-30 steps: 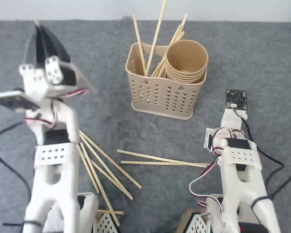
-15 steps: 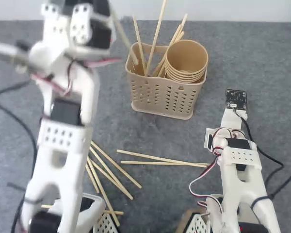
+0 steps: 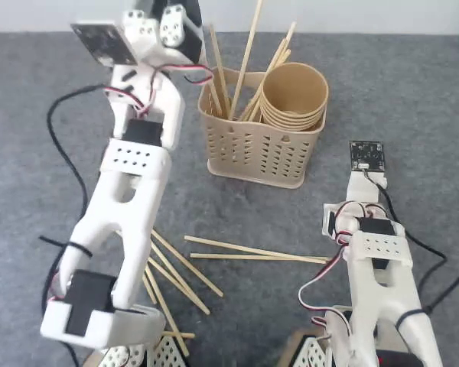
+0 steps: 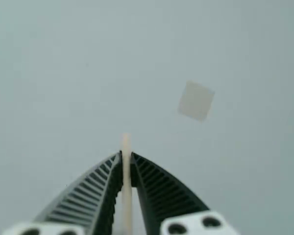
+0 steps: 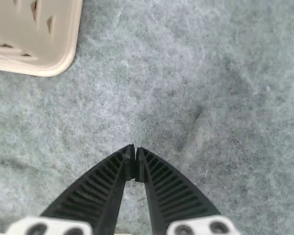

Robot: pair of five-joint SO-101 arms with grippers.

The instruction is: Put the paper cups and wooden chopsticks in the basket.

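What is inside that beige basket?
A stack of paper cups sits in the basket, with several chopsticks standing slanted beside it. The basket's wall and the cups hide the chopsticks' lower ends and the bottom.

My left pincer [image 4: 126, 157] is black and ribbed with fine cross-ridges, on a white base. The chopstick [image 4: 126, 196] between its fingers is pale cream wood. Behind it the wall [image 4: 63, 58] is flat grey-blue, with one paler square patch [image 4: 196, 100]. My right pincer [image 5: 135, 155] is the same ribbed black. My left arm [image 3: 130, 199] and right arm [image 3: 379, 260] are white with black sections. The basket [image 3: 252, 153] is beige, patterned with rows of small dark slots. The paper cups [image 3: 294, 95] are kraft tan. The loose chopsticks [image 3: 252, 251] are light wood on a mottled grey mat [image 3: 421, 99].
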